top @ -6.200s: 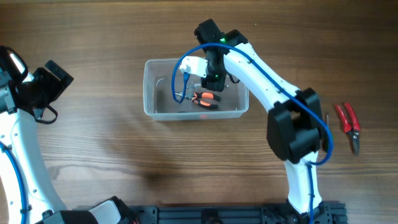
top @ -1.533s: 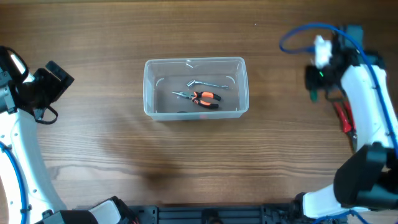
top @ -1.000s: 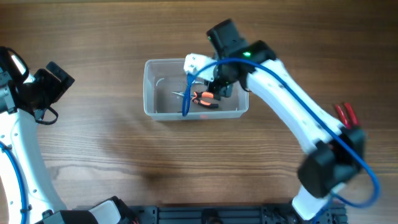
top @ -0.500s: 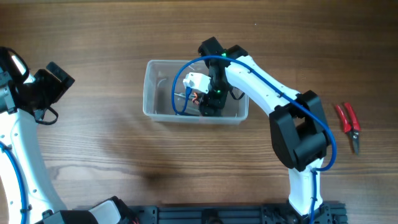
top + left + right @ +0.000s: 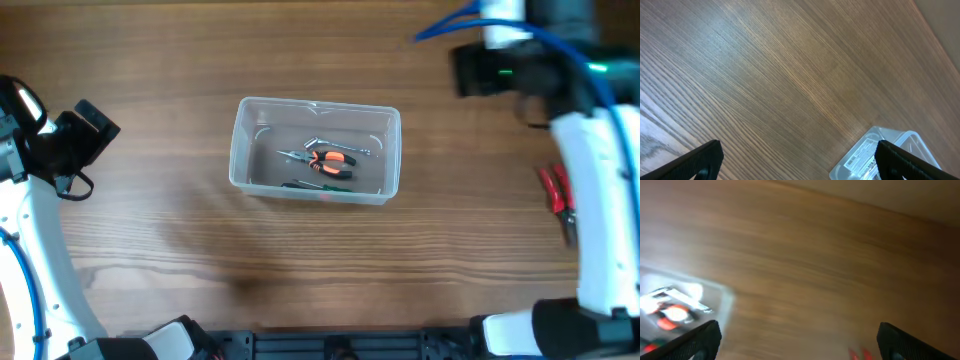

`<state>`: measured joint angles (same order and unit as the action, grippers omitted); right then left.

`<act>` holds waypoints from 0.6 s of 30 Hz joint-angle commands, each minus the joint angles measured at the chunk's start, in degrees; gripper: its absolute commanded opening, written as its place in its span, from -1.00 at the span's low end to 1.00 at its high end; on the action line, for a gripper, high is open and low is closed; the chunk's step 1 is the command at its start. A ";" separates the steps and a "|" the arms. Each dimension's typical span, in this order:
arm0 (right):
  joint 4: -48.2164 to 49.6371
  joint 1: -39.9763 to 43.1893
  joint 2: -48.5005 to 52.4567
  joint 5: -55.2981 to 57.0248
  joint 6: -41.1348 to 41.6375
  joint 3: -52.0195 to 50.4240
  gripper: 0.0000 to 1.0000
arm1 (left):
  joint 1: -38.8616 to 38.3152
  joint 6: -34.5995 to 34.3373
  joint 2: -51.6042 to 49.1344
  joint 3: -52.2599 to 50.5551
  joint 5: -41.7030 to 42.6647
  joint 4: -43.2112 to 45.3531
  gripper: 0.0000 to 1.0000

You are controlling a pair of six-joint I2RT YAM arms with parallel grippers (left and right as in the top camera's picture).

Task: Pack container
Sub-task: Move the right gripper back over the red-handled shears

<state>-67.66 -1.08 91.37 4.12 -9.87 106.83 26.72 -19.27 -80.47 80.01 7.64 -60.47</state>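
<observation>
The container (image 5: 244, 168), a clear plastic tub, sits mid-table holding orange-handled pliers (image 5: 331, 161), a silver wrench (image 5: 338, 147) and a dark, green-marked tool (image 5: 316, 186). My right gripper (image 5: 472, 72) hovers over the table's back right, away from the tub. In the blurred right wrist view it (image 5: 801, 342) is open and empty, with the container (image 5: 715, 297) at lower left. At the far left my left gripper (image 5: 82, 135) is open over bare wood. Its wrist view (image 5: 800, 162) shows a labelled corner of the container (image 5: 867, 157) by the right finger.
Red-handled pliers (image 5: 557, 198) lie on the table at the far right, beside the right arm's white link. Their handle tips (image 5: 860, 354) peek in at the bottom of the right wrist view. The arms' dark base rail runs along the front edge.
My right gripper has opened, lifted out of the container and swung away to the back right. The container has shifted slightly. The left arm has not moved.
</observation>
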 commanded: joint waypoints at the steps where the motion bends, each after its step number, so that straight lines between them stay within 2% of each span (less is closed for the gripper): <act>1: -2.01 13.66 3.21 0.13 -4.50 -2.69 0.99 | -0.26 -0.48 0.22 0.37 0.90 -0.09 1.00; 3: -2.19 19.06 5.01 -3.65 -10.62 -5.81 0.99 | -0.26 -0.50 0.22 0.37 0.90 -0.07 1.00; 6: -0.96 23.74 7.82 -4.68 -14.62 -13.57 0.98 | -0.26 -0.50 0.22 0.37 0.92 -0.09 0.99; 14: 15.26 25.59 11.19 -4.20 -14.58 -35.10 0.96 | -0.26 -0.52 0.22 0.37 0.92 -0.09 1.00; 18: 20.39 25.59 11.41 -4.17 -14.58 -40.76 0.94 | -0.26 -0.50 0.22 0.37 0.92 -0.44 0.99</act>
<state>-49.36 24.34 101.75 1.10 -23.75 68.82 26.72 -19.27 -80.47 80.01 7.66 -60.53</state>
